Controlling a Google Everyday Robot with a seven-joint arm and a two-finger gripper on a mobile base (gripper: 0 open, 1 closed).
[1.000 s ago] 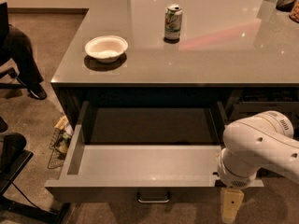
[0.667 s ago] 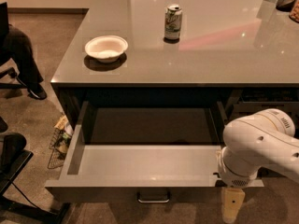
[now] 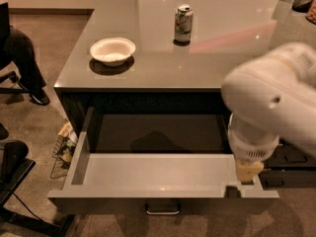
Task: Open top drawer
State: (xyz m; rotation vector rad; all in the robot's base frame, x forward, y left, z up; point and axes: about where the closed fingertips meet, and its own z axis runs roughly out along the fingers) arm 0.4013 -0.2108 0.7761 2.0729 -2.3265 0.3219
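The top drawer [image 3: 163, 197] is pulled far out of the grey cabinet. Its pale grey smooth interior [image 3: 158, 169] shows nothing inside. The small metal pull handle [image 3: 162, 210] sits at the centre of the front panel, at the bottom of the view. My white arm [image 3: 271, 102] fills the right side. My gripper [image 3: 249, 171] hangs below the wrist, a pale yellowish piece over the drawer's right wall near the front corner. It is apart from the handle.
On the grey countertop [image 3: 163, 73] stand a white bowl [image 3: 112, 51] and a drink can [image 3: 183, 23]. A seated person's leg [image 3: 24, 63] and a dark chair base [image 3: 15, 177] are at the left. A wire basket [image 3: 64, 147] sits on the floor by the cabinet.
My arm has lifted and swung up towards the camera. The gripper has moved from below the drawer's front right corner to over its right wall. The drawer stays open.
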